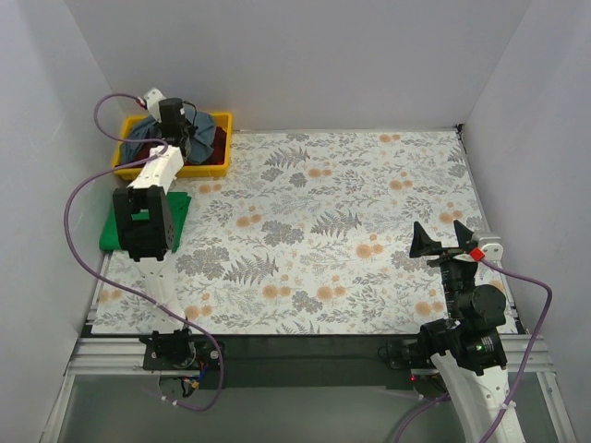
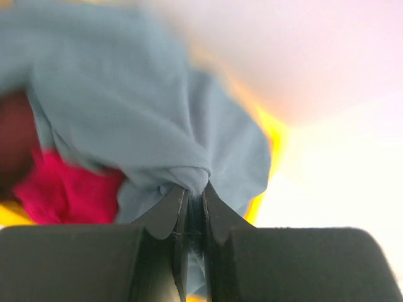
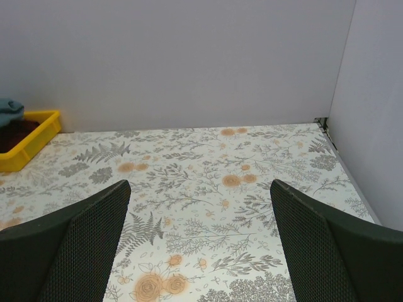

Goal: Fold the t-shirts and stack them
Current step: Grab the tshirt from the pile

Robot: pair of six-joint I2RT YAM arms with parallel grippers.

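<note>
The slate-blue t-shirt (image 1: 146, 135) lies bunched in the yellow bin at the far left, over a dark red shirt (image 1: 214, 148). My left gripper (image 1: 181, 137) is above the bin and shut on a fold of the blue shirt (image 2: 151, 126); its fingers (image 2: 165, 217) pinch the cloth. Red cloth (image 2: 66, 189) shows under the blue one in the left wrist view. A folded green shirt (image 1: 177, 214) lies on the table left of centre, partly hidden by my left arm. My right gripper (image 1: 447, 242) is open and empty above the table's right side.
The yellow bin (image 1: 213, 169) stands at the back left corner; its corner also shows in the right wrist view (image 3: 31, 148). The floral table cloth (image 1: 342, 231) covers the table. White walls close in the back and both sides.
</note>
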